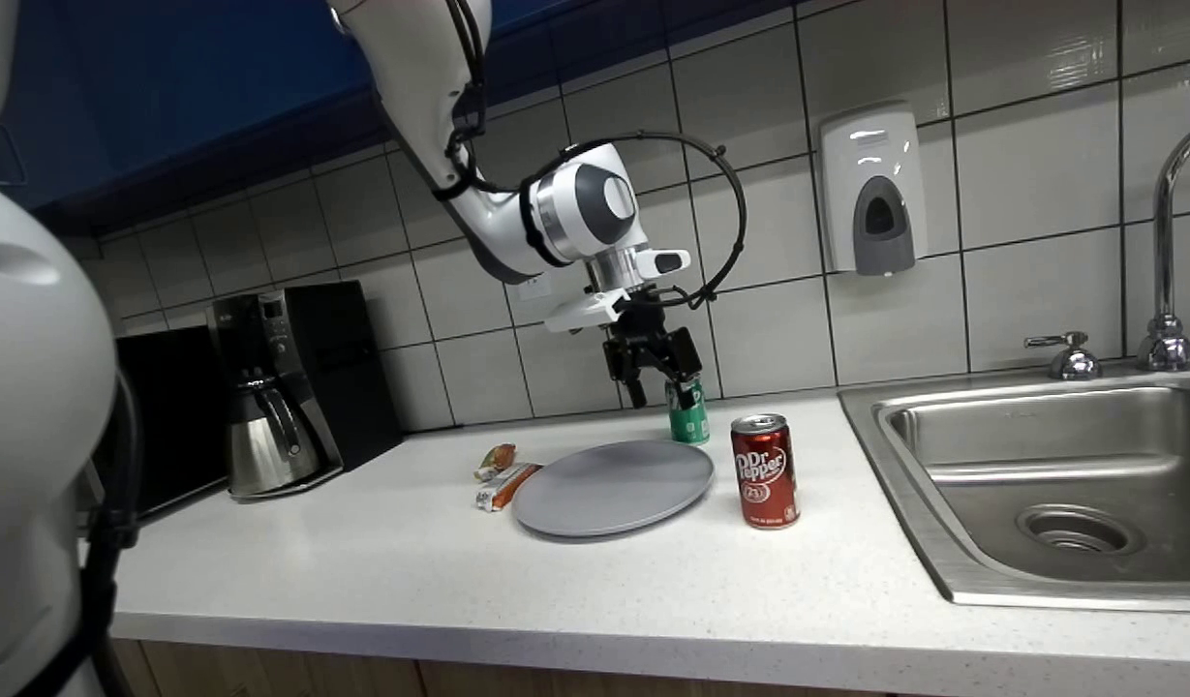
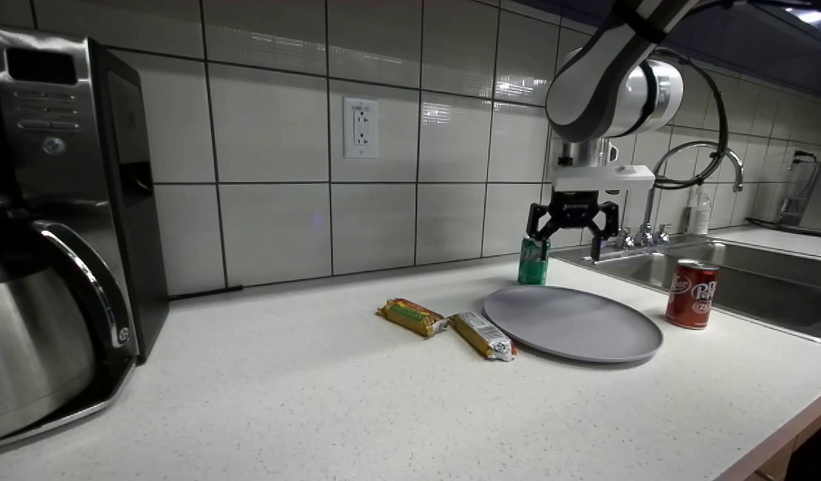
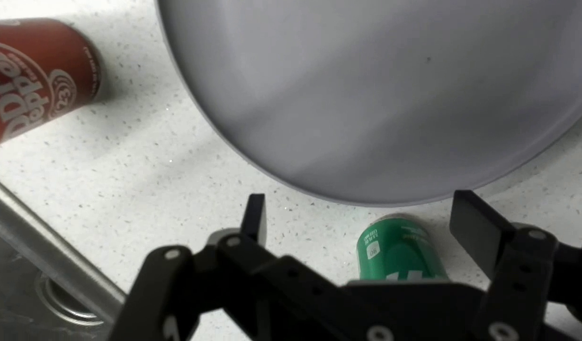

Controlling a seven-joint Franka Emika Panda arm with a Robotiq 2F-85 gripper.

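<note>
Black two-fingered tool [image 2: 570, 256]: pointing downward from a white and grey jointed robot arm [image 1: 565, 213]; we are seeing its jaws standing wide apart above a white speckled desk [image 1: 362, 557].

Green cylindrical metal drinks can [image 2: 532, 272]: standing upright on the desk, close to a white tiled wall [image 2: 276, 227], and sitting nearest the tool of all the things here. In both exterior views the tool is overlapping its upper part; the views are not showing us whether the two are touching. In the wrist view we are seeing its lower end between the tool's two tips.

Flat round grey plate [image 1: 614, 494]: lying on the desk, its rim running just beside the green can.

Red cylindrical metal drinks can [image 1: 764, 474]: standing upright between the plate and a rectangular stainless steel sink [image 1: 907, 489]; we are reading "Dr Pepper" on its side.

Yellow wrapped bar [image 2: 412, 316] and white-and-gold wrapped bar [image 2: 482, 335]: lying close together on the plate's opposite side, the white-and-gold one resting just beside the rim.

Curved chrome faucet [image 1: 1164, 232]: rising behind the sink.

Black and steel coffee maker [image 1: 338, 363]: standing on the desk well apart from the tool, holding a rounded steel carafe [image 1: 256, 455].

White and grey plastic soap dispenser [image 1: 870, 160]: hanging on the wall.
</note>
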